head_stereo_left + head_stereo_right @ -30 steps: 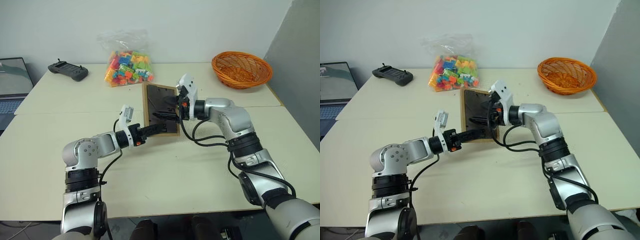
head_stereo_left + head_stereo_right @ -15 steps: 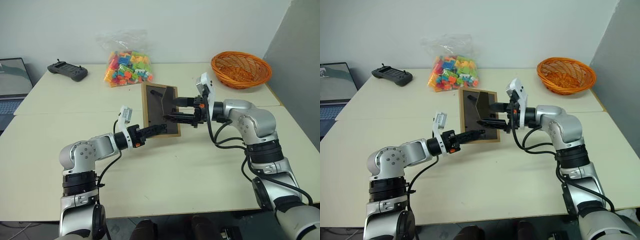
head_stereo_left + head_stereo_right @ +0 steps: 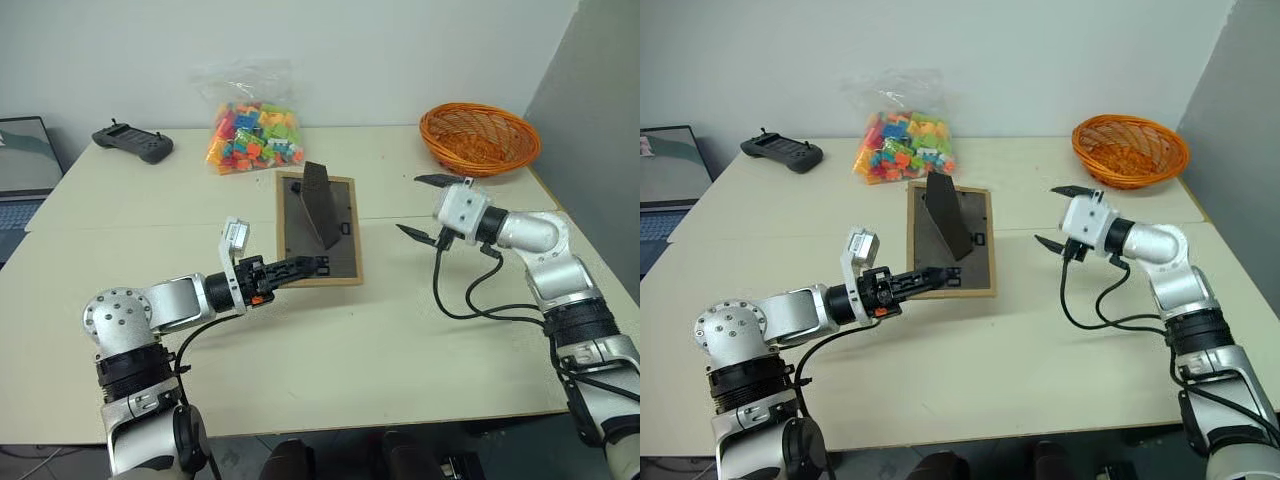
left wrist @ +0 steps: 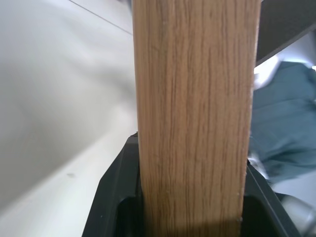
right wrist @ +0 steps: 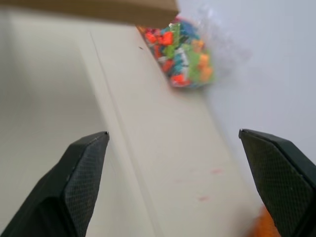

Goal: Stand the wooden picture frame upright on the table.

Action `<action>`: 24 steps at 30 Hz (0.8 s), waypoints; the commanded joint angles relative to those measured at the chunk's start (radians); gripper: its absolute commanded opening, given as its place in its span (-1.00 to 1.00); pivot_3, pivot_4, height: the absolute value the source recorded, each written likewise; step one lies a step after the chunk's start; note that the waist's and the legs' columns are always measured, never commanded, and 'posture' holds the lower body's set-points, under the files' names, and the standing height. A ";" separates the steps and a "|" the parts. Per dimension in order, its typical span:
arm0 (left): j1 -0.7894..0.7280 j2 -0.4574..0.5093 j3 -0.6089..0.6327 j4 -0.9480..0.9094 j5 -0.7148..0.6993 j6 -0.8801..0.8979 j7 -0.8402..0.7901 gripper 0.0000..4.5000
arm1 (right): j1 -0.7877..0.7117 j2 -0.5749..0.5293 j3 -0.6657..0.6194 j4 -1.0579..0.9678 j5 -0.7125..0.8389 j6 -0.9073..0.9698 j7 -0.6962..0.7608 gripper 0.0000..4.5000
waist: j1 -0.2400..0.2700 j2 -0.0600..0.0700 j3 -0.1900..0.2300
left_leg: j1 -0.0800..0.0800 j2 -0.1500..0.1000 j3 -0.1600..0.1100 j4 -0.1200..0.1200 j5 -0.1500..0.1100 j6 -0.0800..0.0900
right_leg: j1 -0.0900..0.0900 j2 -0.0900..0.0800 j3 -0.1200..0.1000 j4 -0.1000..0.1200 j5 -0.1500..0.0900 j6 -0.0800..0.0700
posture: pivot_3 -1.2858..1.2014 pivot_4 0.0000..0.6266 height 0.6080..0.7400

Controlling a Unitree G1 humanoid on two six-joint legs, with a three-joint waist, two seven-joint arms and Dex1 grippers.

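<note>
The wooden picture frame shows me its dark back panel inside a light-wood border, with the fold-out stand sticking up from it. It sits over the table near the seam. My left gripper is shut on the frame's near edge. In the left wrist view that wood edge runs between the black fingers. I cannot tell whether the frame's far edge rests on the tabletop. My right gripper hangs open to the right of the frame, apart from it, with nothing between its fingers.
An orange wicker basket stands at the back right. A clear bag of coloured blocks lies behind the frame. At the back left lies a black controller, and a laptop sits at the left edge.
My right gripper has pulled away to the right from the frame's back, leaving the stand folded out. My left hand has drawn back a little and rolled, still holding the frame.
</note>
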State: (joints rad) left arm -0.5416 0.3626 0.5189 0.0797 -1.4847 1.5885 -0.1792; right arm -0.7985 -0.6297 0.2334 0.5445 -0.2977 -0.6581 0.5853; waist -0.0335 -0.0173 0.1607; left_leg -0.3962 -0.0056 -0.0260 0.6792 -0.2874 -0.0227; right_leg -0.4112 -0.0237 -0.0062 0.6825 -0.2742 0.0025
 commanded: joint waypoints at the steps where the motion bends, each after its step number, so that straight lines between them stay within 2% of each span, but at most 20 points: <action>1: 0.098 0.079 -0.159 -0.069 -0.455 -0.192 0.224 -0.44 | -0.102 0.006 0.071 0.126 -0.263 -0.302 -0.299 0.99 | -0.004 0.000 0.000 | 0.000 0.000 0.001 0.000 0.002 -0.004 | 0.000 0.000 0.001 0.000 0.000 0.000 | 0.03 -0.52 1.00; 7: 0.185 0.069 -0.251 -0.192 -0.487 -0.315 0.259 -0.44 | -0.215 0.014 0.189 0.161 -0.645 -0.380 -0.772 0.99 | 0.008 -0.001 0.001 | 0.001 0.000 0.002 0.000 0.003 -0.005 | 0.000 0.001 0.004 0.000 0.000 0.000 | 0.03 -0.52 1.00; 10: 0.209 0.075 -0.269 -0.223 -0.487 -0.349 0.253 -0.44 | -0.248 0.027 0.243 0.186 -0.735 -0.381 -0.917 0.99 | 0.014 -0.001 0.001 | 0.001 -0.002 0.002 0.000 0.003 -0.005 | 0.001 0.001 0.004 -0.001 0.000 0.000 | 0.03 -0.52 1.00; 13: 0.223 0.075 -0.277 -0.239 -0.487 -0.369 0.241 -0.44 | -0.272 0.039 0.277 0.218 -0.774 -0.382 -0.995 0.99 | 0.016 -0.002 0.001 | 0.002 -0.002 0.002 0.000 0.003 -0.005 | 0.001 0.001 0.005 -0.001 0.000 0.000 | 0.03 -0.52 1.00; 16: 0.250 0.099 -0.295 -0.277 -0.487 -0.377 0.216 -0.44 | -0.296 0.030 0.298 0.230 -0.791 -0.412 -1.058 0.79 | 0.016 -0.002 0.001 | 0.002 -0.001 0.002 0.000 0.003 -0.005 | 0.001 0.001 0.005 -0.001 0.000 0.000 | 0.03 -0.52 1.00; 24: 0.288 0.108 -0.328 -0.307 -0.487 -0.412 0.197 -0.44 | -0.318 0.015 0.330 0.216 -0.827 -0.427 -1.168 -0.10 | 0.016 -0.002 0.001 | 0.002 -0.001 0.002 0.000 0.003 -0.005 | 0.002 0.001 0.005 -0.001 0.000 0.000 | 0.03 -0.52 1.00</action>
State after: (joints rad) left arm -0.2637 0.4654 0.2003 -0.1887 -1.9461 1.1915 0.0340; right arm -1.0813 -0.6090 0.5688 0.7826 -1.1273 -1.0787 -0.5439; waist -0.0179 -0.0191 0.1615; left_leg -0.3939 -0.0070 -0.0237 0.6791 -0.2843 -0.0279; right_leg -0.4092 -0.0224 -0.0012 0.6817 -0.2742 0.0024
